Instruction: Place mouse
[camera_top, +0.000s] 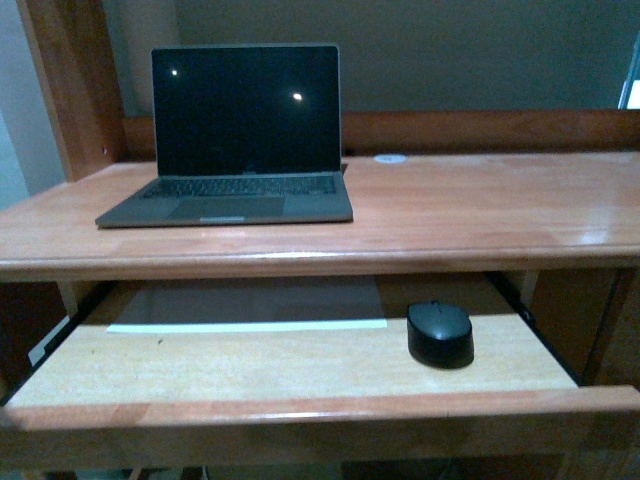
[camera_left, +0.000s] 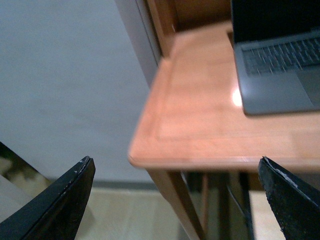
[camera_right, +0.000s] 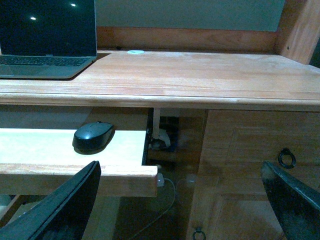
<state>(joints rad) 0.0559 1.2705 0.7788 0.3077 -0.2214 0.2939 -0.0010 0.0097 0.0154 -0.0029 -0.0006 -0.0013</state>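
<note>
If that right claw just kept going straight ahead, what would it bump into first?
Likely not the mouse. The open right gripper points into the dark gap under the desktop, just past the pull-out shelf's end; depth is unclear.

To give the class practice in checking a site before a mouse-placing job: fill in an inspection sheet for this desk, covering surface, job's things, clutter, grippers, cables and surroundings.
Surface: wooden desk, with a pull-out tray drawn out below it.
Job's things: mouse lies on the tray's right part, nothing touching it.
Clutter: open laptop, screen dark, on the desk's left; small white disc near the desk's back edge; white strip at the tray's back.
Grippers: left gripper open, empty, off the desk's left corner; right gripper open, empty, facing the desk's right side.
Cables: one white cable under the tray.
Surroundings: grey wall behind; cupboard door with ring handle.
</note>
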